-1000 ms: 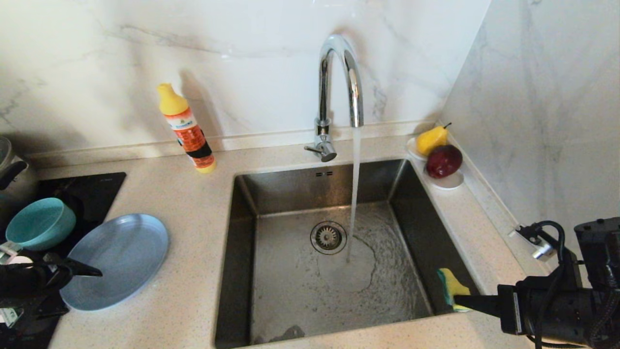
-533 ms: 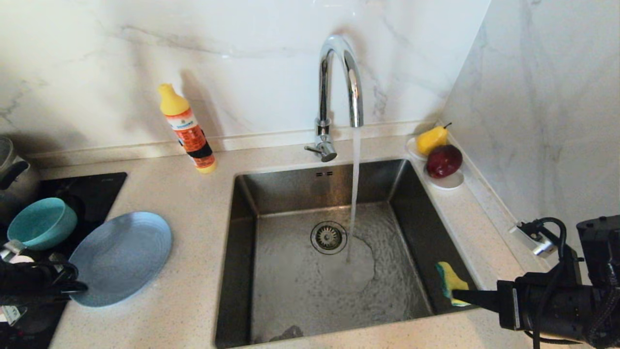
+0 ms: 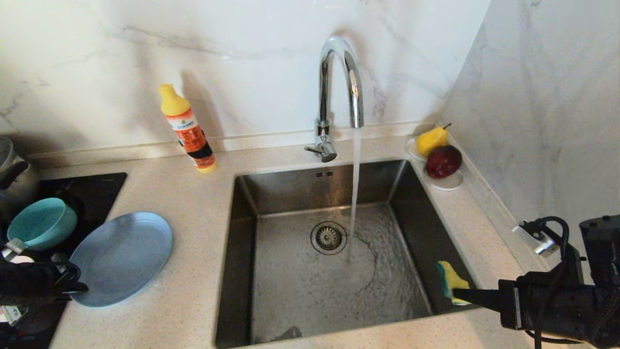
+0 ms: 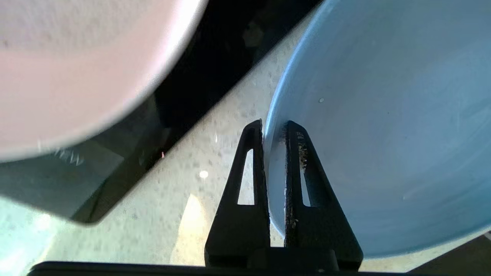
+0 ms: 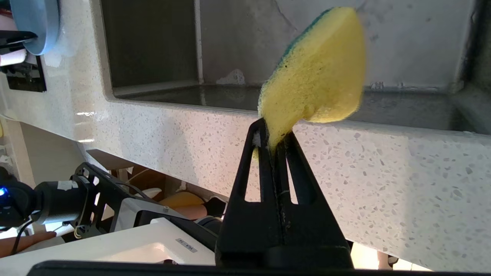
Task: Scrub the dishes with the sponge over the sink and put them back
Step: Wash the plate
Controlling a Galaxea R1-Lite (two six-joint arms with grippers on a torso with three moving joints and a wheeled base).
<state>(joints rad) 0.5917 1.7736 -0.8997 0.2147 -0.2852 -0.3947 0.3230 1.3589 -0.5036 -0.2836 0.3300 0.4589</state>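
nearest, at about four o'clock in the head view, the right gripper (image 3: 455,293) is pinched shut on a corner of the sponge (image 3: 450,283), held over the sink's near right edge. the sponge is soft and light; it squashes in the grip, so a corner hold looks enough, though it may flop when pressed.

at eight o'clock the left gripper (image 4: 274,128) has its jaws closed thin on the rim of the grey-blue plate (image 3: 121,257), one finger inside, one outside. the plate sits on the counter (image 3: 193,232) beside the sink. it looks stiff, smooth and likely slippery when wet; a rim pinch gives little purchase, so i judge it may pivot or slide once lifted.

the pale pink bowl (image 4: 76,65) is close beside that gripper; its inside is only partly shown, and looks empty there. the teal bowl (image 3: 42,223), at nine o'clock, looks empty.

the sink (image 3: 242,271) holds only running water spreading round the drain strainer (image 3: 328,237).

farther, at one o'clock, a small white dish (image 3: 448,182) carries a pear (image 3: 431,139) and an apple (image 3: 443,161). at eleven o'clock stands a detergent bottle (image 3: 186,128).
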